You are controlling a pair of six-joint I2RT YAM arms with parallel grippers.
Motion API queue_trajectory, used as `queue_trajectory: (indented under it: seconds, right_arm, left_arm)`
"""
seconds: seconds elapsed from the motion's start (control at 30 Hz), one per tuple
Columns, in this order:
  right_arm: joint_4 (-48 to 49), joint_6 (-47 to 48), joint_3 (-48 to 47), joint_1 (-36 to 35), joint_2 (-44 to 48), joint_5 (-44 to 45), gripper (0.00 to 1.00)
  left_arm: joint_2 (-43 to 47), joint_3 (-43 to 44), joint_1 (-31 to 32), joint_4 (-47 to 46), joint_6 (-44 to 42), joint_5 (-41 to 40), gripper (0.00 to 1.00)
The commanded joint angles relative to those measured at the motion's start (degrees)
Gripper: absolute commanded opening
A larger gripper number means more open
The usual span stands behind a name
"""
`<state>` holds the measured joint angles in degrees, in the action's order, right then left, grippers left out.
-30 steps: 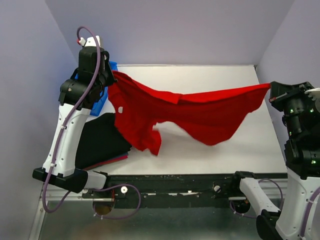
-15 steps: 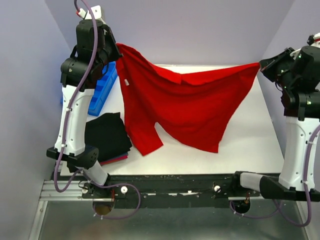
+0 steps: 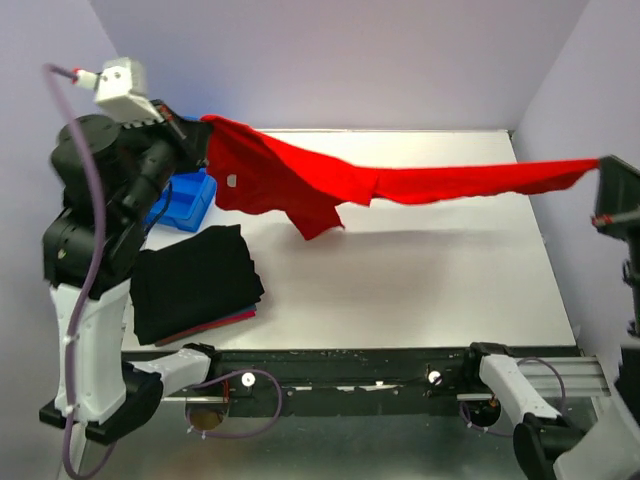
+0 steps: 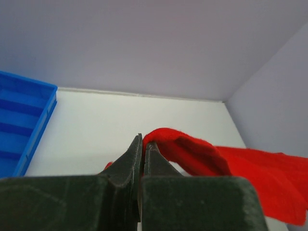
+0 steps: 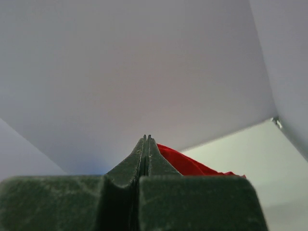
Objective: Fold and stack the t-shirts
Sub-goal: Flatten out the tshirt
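Observation:
The bright red t-shirt (image 3: 400, 182) hangs stretched in the air across the far half of the table, held at both ends. My left gripper (image 3: 203, 128) is shut on its left end, high at the far left; the cloth shows beside the jaws in the left wrist view (image 4: 192, 154). My right gripper (image 3: 600, 165) is shut on its right end at the far right edge; red cloth shows in the right wrist view (image 5: 185, 163). A sleeve (image 3: 315, 215) dangles below. The folded black t-shirt (image 3: 190, 280) lies on a dark-red one (image 3: 232, 320) at the near left.
A blue plastic compartment bin (image 3: 185, 200) stands at the far left, behind the folded stack, and shows in the left wrist view (image 4: 24, 120). White table (image 3: 420, 280) lies under the hanging shirt. Pale walls close in the back and both sides.
Both arms rose and spread apart. The red shirt went from sagging down in a wide drape to a taut, nearly level band well above the table.

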<state>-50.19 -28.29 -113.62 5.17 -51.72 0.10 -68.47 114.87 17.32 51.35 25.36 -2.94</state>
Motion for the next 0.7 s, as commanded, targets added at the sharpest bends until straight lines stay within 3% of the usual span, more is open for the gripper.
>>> queue_trajectory:
  seconds: [0.0,0.17,0.3,0.43,0.53,0.67]
  right_arm:
    - [-2.5,3.6,-4.5,0.4,4.7,6.0,0.01]
    - [-3.6,4.3,-7.2,0.5,0.5,6.8,0.01]
    - [-4.0,1.5,-1.6,0.4,-8.0,6.1,0.01]
    - [1.3,-1.8,9.4,0.5,-13.9,5.4,0.01]
    - [4.7,-3.2,11.6,0.5,-21.1,6.1,0.01]
    - [3.4,-4.0,1.5,1.2,-35.4,6.9,0.01]
  left_arm:
    - [3.3,3.8,-0.2,-4.4,2.3,5.6,0.00]
    - [-2.2,4.5,-0.2,-8.2,4.0,12.5,0.00]
    - [-12.2,-0.9,-0.2,-13.0,4.8,13.7,0.00]
    - [-27.7,0.9,-0.2,-14.7,5.2,15.3,0.00]
    - [-38.3,6.1,-0.2,-15.7,5.7,15.2,0.00]
    - [-50.9,20.7,-0.3,-15.8,7.9,12.3,0.00]
